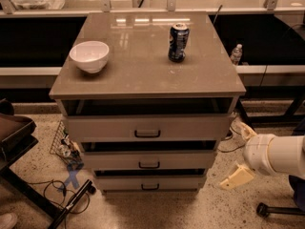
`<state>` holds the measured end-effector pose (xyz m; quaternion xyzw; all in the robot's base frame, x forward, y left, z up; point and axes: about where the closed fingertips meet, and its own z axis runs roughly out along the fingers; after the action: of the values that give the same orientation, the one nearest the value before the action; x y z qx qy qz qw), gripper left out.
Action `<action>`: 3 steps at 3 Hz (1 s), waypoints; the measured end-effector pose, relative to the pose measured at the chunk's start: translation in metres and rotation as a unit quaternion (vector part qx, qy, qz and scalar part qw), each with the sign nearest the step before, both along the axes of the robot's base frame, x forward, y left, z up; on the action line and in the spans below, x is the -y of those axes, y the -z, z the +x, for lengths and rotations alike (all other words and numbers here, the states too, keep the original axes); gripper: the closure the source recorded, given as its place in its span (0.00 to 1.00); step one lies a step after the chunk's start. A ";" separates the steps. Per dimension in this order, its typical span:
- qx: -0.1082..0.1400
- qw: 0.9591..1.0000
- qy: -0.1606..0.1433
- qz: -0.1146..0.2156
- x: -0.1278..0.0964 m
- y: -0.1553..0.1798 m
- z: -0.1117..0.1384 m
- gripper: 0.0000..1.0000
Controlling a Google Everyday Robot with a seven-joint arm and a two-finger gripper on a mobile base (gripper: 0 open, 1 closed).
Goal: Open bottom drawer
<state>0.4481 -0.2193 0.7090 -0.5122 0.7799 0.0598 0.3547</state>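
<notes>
The bottom drawer [150,182] is the lowest and narrowest of three pale grey-beige fronts in the cabinet, with a small black bar handle [150,187]. Its front sits flush with the cabinet base, below the middle drawer [149,160] and the top drawer [147,127]. My gripper [239,154] is at the right side of the cabinet, level with the middle and bottom drawers and apart from them. It is open, with its two cream fingers [237,177] spread wide, and it holds nothing.
A white bowl [89,56] and a blue soda can [178,42] stand on the cabinet top [143,75]. A bottle [236,54] stands behind at the right. Cables and a black stand leg [71,202] lie on the floor at the left, and a chair base [274,209] at the lower right.
</notes>
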 end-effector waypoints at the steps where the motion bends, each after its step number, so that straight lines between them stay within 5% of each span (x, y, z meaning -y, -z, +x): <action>1: 0.000 1.000 0.000 0.000 0.000 0.000 0.000 0.00; 2: -0.006 1.000 -0.005 0.006 -0.004 0.019 0.000 0.00; 3: -0.027 1.000 -0.003 0.006 -0.003 0.071 -0.004 0.00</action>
<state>0.4442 -0.2166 0.6375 -0.5105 0.7874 0.0792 0.3363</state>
